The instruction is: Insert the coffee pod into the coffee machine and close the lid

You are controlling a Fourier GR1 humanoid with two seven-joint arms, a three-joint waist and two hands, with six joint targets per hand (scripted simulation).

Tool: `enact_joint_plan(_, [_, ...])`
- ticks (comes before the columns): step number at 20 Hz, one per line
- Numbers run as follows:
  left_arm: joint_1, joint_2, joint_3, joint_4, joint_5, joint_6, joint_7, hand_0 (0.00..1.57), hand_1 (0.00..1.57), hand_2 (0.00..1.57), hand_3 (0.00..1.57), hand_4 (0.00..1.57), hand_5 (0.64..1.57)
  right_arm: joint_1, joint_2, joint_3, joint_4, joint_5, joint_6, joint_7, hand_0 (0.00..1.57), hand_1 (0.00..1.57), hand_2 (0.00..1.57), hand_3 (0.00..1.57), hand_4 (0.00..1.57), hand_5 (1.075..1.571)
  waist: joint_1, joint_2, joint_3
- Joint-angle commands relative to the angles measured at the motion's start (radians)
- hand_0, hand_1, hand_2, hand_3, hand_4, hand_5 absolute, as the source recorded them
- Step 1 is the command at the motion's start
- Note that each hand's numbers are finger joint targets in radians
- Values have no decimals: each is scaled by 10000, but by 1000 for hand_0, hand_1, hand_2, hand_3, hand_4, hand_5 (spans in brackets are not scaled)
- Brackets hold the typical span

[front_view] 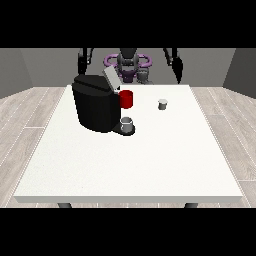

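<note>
Standing beside the coffee machine (pixel 96 104) (lid up), red cup (pixel 126 99) flanks coffee pod (pixel 162 104); hands' state unclear.

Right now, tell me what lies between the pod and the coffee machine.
Front view: the red cup lies between the pod and the machine, at the machine's side.

Robot (pixel 129 62): torso in view to the right of the coffee machine's raised lid (pixel 111 79). Hand at the view's left (pixel 81 64) and hand at the view's right (pixel 178 67): too small to read finger position. Red cup (pixel 127 99): left side hidden by coffee machine (pixel 96 102).
</note>
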Motion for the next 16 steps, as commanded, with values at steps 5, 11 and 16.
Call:
enact_joint_plan(5, [822,-900,-1127,-477,-109,-430,-1347,0,0,0,0,264,1571,77,188,-50,485,80,-146,88,0,0,0,0,128,1571,150,-770,213])
enact_joint_plan(11, [757,732,-379,-38,-735,-994,-1767,0,0,0,0,0,1571,445,482,-846,10,-402,-693,-897,0,0,0,0,181,1571,-556,-884,213])
enact_joint_plan(16, [-1004,1212,160,144,-552,-1180,544,0,0,0,0,0,1571,-204,769,-633,215,-187,-1047,-915,0,0,0,0,169,1571,-830,-334,214])
